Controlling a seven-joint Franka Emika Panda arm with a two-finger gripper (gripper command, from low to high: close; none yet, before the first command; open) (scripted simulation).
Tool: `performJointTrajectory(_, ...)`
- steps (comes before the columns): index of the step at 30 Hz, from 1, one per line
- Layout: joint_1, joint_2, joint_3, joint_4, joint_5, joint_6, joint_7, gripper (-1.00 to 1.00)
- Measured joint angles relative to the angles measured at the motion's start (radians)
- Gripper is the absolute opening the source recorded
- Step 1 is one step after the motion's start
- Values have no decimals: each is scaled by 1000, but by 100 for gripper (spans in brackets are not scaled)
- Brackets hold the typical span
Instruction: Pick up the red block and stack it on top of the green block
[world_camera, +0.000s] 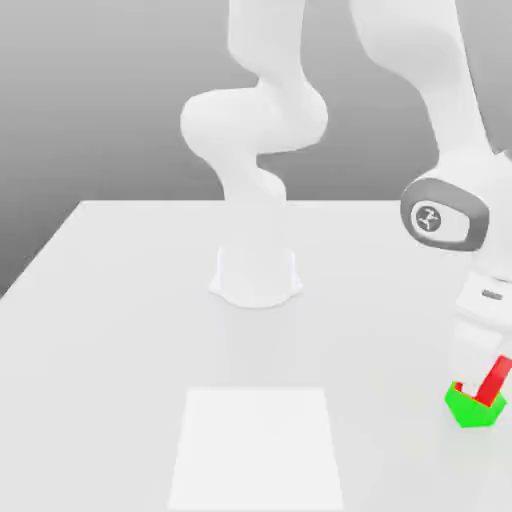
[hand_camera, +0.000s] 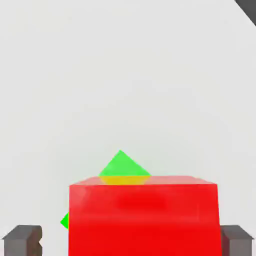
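Red block between the open fingers, green block just below

The pincer stands apart, its two fingers wide, with the red block between them. In the hand view, one finger lies right up against a side of the block, or very nearly so, while a strip of pale tabletop parts the other finger from it. So the block is between the fingers but not clamped from both sides (a rather lopsided fit, that).

Under the pincer's tips, in the exterior view, the green block sits on the table, with the red block directly above it and seemingly touching. The red block looks tilted there, and a pale finger covers part of it. The green block is turned at an angle to the red one; seen from the hand, its corners poke out past the red block, which hides most of it.

Well apart from the pincer, towards the exterior view's left, lie a flat white square and, farther back, the arm's base. Between the pincer and the green block, the red block itself is in the way.
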Motion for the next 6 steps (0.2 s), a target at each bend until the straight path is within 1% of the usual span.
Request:
performJointTrajectory(1, 7, 14, -9, 1, -13, 12, 9, 100)
performJointTrajectory(2, 3, 3, -3, 0, -2, 3, 1, 100)
performJointTrajectory(6, -19, -120, 41, -8, 114, -101, -83, 100)
